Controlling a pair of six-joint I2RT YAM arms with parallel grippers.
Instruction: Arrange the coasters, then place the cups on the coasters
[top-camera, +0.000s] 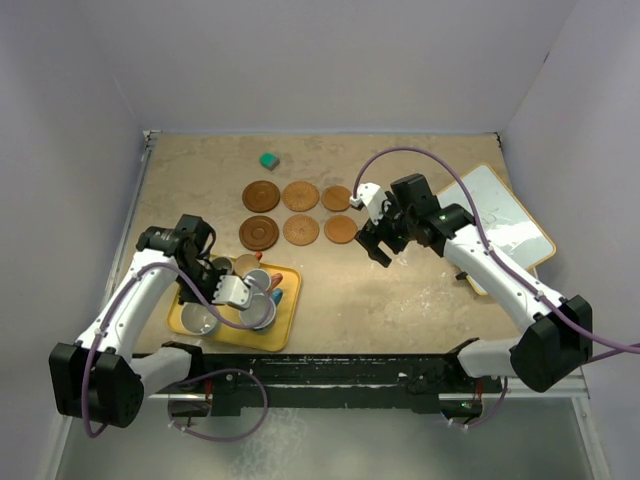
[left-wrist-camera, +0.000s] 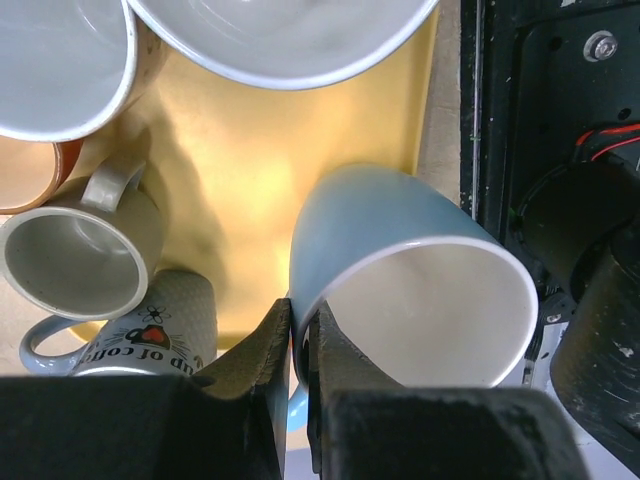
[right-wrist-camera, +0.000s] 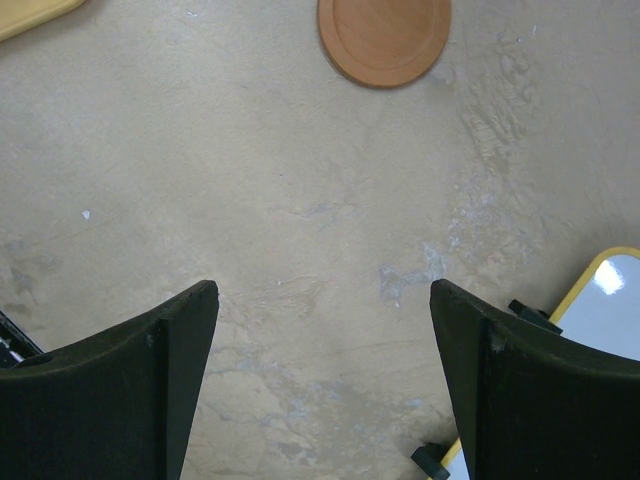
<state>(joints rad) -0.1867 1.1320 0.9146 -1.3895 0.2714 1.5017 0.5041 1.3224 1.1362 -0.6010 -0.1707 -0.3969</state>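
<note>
My L gripper (left-wrist-camera: 297, 322) is clenched on the wall of a light blue mug (left-wrist-camera: 400, 240) at its rim, one finger outside, one inside. The mug sits in the yellow tray (left-wrist-camera: 250, 170) w/ the other cups (left-wrist-camera: 75, 260) and seems tipped, tho the wrist view is too close to be sure. My R gripper (right-wrist-camera: 322, 295) hangs w/ jaws wide, grasping nothing, over bare table (right-wrist-camera: 300, 200) just beside the six coasters (top-camera: 301, 229), which lie in a 2x3 block mid-table.
</note>
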